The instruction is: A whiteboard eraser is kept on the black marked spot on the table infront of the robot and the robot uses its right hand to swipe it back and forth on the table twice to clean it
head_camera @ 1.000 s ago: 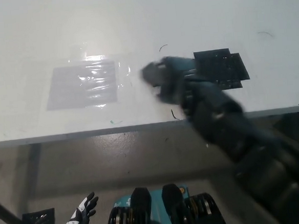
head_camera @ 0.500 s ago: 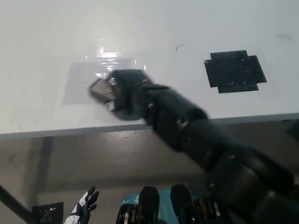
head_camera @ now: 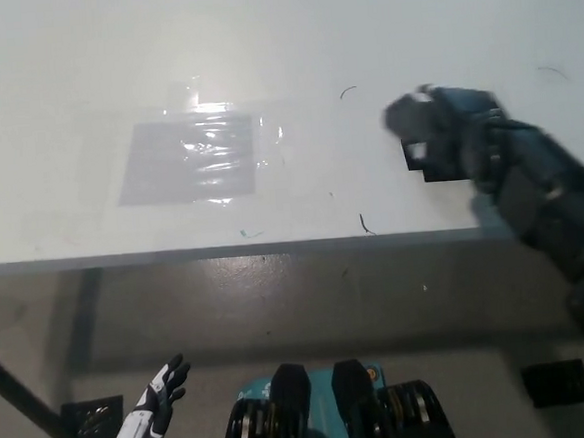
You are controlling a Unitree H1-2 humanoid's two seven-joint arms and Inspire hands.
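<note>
Swiping mid-pass: my right hand point(head_camera: 446, 133) is wrapped round the eraser point(head_camera: 418, 153) over the black spot point(head_camera: 437, 174) on the tabletop point(head_camera: 289, 39); I'd sweep leftward next. Left hand point(head_camera: 154, 399) hangs low, fingers spread.

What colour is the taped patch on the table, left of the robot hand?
Pale grey under glossy clear film, the rectangular taped patch shows best in the head view, on the white table.

I can read no words, numbers or brand marks anywhere here: my table point(head_camera: 289, 39) carries only a few thin pen squiggles point(head_camera: 367, 224), which spell nothing.
</note>
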